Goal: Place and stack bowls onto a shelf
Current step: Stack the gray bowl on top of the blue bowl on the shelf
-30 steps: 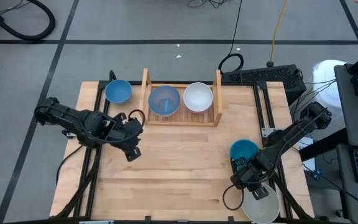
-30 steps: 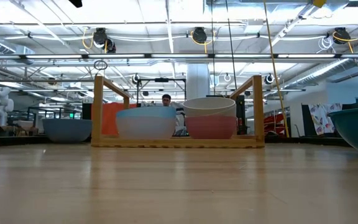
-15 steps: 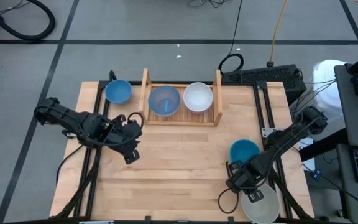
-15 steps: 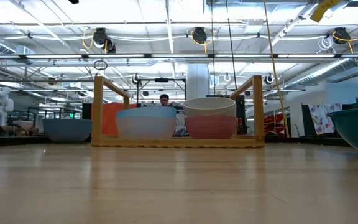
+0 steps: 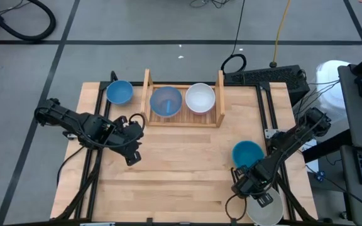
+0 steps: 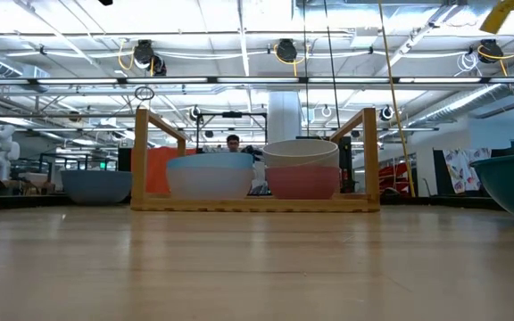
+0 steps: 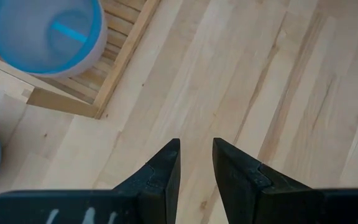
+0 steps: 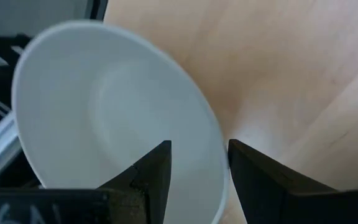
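The shelf [image 5: 182, 120] stands at the table's far middle. On its slats sit a pale blue bowl [image 5: 166, 102] and a white bowl [image 6: 302, 153] nested in a pink one [image 6: 302, 183]. Another blue bowl [image 5: 119, 92] rests on the table left of the shelf, and a teal bowl [image 5: 246, 152] at the right. My right gripper [image 8: 199, 155] is open over a white bowl [image 5: 269, 212] at the near right corner, one finger inside its rim [image 8: 219, 155] and one outside. My left gripper [image 7: 196, 149] hangs open above bare tabletop at centre-left.
A black keyboard [image 5: 266, 76] lies beyond the table's far right corner, and cables trail near both arms. Bare wood [image 5: 181, 163] spreads across the table's middle and near side. Beyond the table, a person [image 6: 233, 143] shows in the low view.
My right gripper has sunk a little and shifted toward the table's near edge, over the white bowl, rolling slightly. The bowls have stayed where they were.
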